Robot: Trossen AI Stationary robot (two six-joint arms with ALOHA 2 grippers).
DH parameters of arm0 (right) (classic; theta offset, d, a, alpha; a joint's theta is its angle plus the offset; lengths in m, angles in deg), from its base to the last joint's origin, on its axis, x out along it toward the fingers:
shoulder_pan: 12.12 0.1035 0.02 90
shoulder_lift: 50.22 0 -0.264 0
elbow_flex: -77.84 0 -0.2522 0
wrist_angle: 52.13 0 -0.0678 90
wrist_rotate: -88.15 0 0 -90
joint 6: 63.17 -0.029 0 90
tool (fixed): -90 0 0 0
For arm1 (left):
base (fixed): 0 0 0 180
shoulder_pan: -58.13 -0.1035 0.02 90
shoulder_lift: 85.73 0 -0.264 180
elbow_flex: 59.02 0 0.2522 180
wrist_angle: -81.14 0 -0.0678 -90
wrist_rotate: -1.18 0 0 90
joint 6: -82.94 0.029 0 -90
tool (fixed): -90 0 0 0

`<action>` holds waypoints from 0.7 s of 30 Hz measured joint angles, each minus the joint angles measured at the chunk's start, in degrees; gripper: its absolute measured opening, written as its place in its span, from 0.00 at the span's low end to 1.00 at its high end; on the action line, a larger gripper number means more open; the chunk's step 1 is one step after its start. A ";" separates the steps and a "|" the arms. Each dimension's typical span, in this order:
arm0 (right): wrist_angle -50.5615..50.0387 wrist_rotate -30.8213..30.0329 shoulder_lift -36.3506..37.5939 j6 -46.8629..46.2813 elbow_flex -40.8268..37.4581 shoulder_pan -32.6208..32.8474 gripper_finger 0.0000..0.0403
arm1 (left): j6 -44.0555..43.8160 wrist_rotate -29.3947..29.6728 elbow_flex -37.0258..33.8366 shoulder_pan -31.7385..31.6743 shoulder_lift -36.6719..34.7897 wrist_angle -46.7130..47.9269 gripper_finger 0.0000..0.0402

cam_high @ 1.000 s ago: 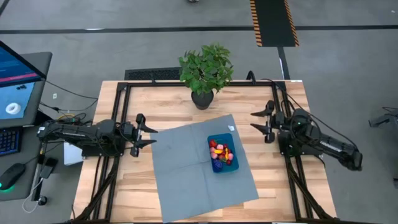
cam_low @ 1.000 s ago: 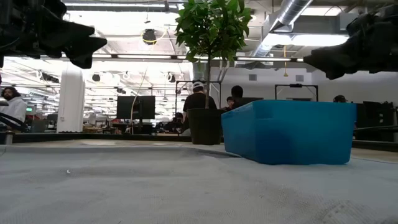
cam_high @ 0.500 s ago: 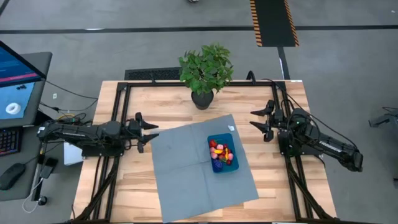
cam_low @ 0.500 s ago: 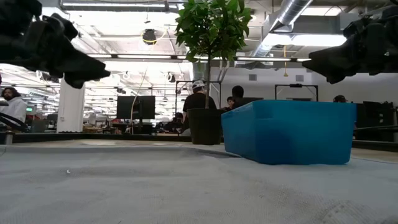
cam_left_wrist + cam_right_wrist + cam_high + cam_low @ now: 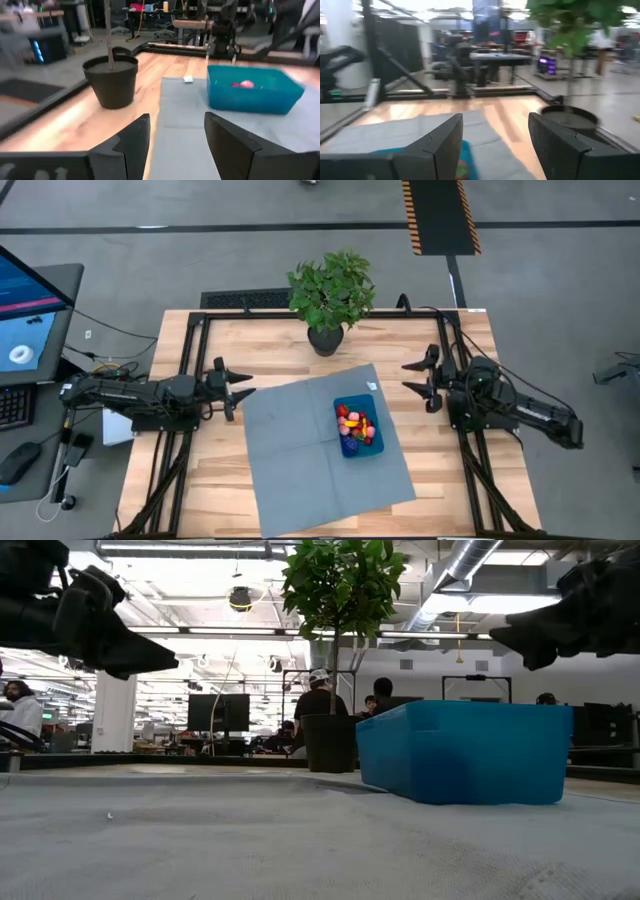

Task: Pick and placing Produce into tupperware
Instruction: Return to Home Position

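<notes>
Item: two robot arms, the left arm (image 5: 130, 394) and the right arm (image 5: 525, 412). We record both as matte black, slender and built of jointed segments, with bulkier housings at the joints. Each ends in a two-finger unit, the left gripper (image 5: 238, 388) and the right gripper (image 5: 405, 377). The fingers (image 5: 131, 145) are dark, broad and wedge-shaped, with flat inner faces.

A rectangular light wooden table (image 5: 270, 345) edged by a black metal frame (image 5: 270, 315). A large grey-blue cloth mat (image 5: 300, 450) lies skewed across its middle, reaching the near edge. A leafy green plant in a dark pot (image 5: 326, 338) stands at far centre.
</notes>
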 joint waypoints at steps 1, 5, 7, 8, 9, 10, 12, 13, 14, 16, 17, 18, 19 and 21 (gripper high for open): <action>0.07 -0.15 0.00 -0.01 0.00 1.24 0.62 | 2.08 0.01 0.00 0.00 0.17 0.00 0.44; 0.32 0.19 0.01 0.01 0.00 6.04 0.62 | 7.32 0.00 0.00 0.00 0.28 0.00 0.44; 0.26 0.20 0.01 0.01 0.00 7.90 0.62 | 7.51 -0.02 0.00 0.00 0.30 0.00 0.44; 0.28 0.20 0.02 0.01 0.00 8.76 0.62 | 7.32 0.00 0.00 0.00 0.30 0.00 0.44; 0.28 0.22 0.02 0.01 0.00 9.53 0.62 | 6.93 0.00 0.00 0.00 0.30 0.00 0.44; 0.28 0.24 0.02 0.01 0.00 10.19 0.62 | 6.69 0.00 0.00 0.00 0.30 0.00 0.44; 0.28 0.24 0.02 0.01 0.00 11.20 0.62 | 6.56 0.00 0.00 0.00 0.30 0.00 0.44; 0.28 0.24 0.02 0.01 0.00 11.59 0.62 | 6.53 0.00 0.00 0.00 0.30 0.00 0.44; 0.28 0.24 0.00 0.03 0.00 11.98 0.62 | 6.52 -0.01 0.00 0.00 0.30 0.00 0.44; 0.28 0.25 0.01 0.04 0.00 12.38 0.62 | 6.45 0.00 0.00 0.00 0.30 0.00 0.44; 0.28 0.25 0.01 0.03 0.00 12.34 0.62 | 6.42 0.00 0.00 0.00 0.30 0.00 0.44; 0.28 0.24 0.02 0.05 0.00 12.23 0.62 | 6.39 -0.02 0.00 0.00 0.30 0.00 0.44; 0.28 0.24 0.02 0.04 0.00 12.15 0.62 | 6.37 0.00 0.00 0.00 0.30 0.00 0.44; 0.28 0.24 0.02 0.05 0.00 12.16 0.62 | 6.35 -0.01 0.00 0.00 0.30 0.00 0.44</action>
